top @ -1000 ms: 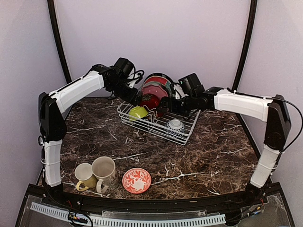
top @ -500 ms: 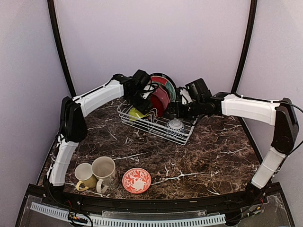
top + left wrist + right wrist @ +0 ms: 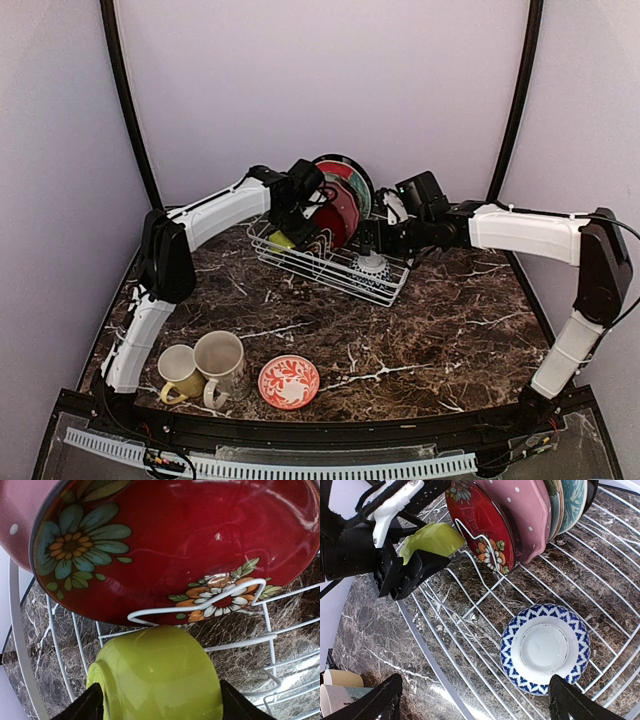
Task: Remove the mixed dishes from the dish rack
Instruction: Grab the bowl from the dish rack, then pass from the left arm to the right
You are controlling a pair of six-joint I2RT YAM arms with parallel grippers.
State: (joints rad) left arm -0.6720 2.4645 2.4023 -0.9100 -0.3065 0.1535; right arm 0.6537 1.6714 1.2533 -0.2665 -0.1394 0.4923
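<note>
Three dishes out on the tabletop [image 3: 430, 320], near its front edge: yellow mug [image 3: 178, 373] and beige mug [image 3: 222, 360] touching side by side, mouths up, with the red-and-white patterned bowl [image 3: 289, 382] just to their right, also mouth up. Farther back, toward the wall, the dish rack [image 3: 310, 265], set at an angle.

Inside it, at the left end, the lime bowl [image 3: 157, 670], tipped on its side among the wires, right under the lower rim of the red plate [image 3: 175, 540]. Clenched on that lime bowl, the left end effector [image 3: 159, 700]: dark fingers [image 3: 82, 709] against either flank in the left wrist view, with the bowl filling the gap between them.

Behind the red plate, on edge in the same row of prongs, a pink plate [image 3: 532, 515] with white dots, then two greenish plates [image 3: 572, 502], all packed closely together. On the rack floor to the right of the plates, upside down, a blue-and-white bowl [image 3: 545, 649], white foot ring up. Close to that bowl, the right end effector [image 3: 480, 700]: released, fingertips spread wide at the lower corners of the right wrist view, grasping nothing and touching no dish.
</note>
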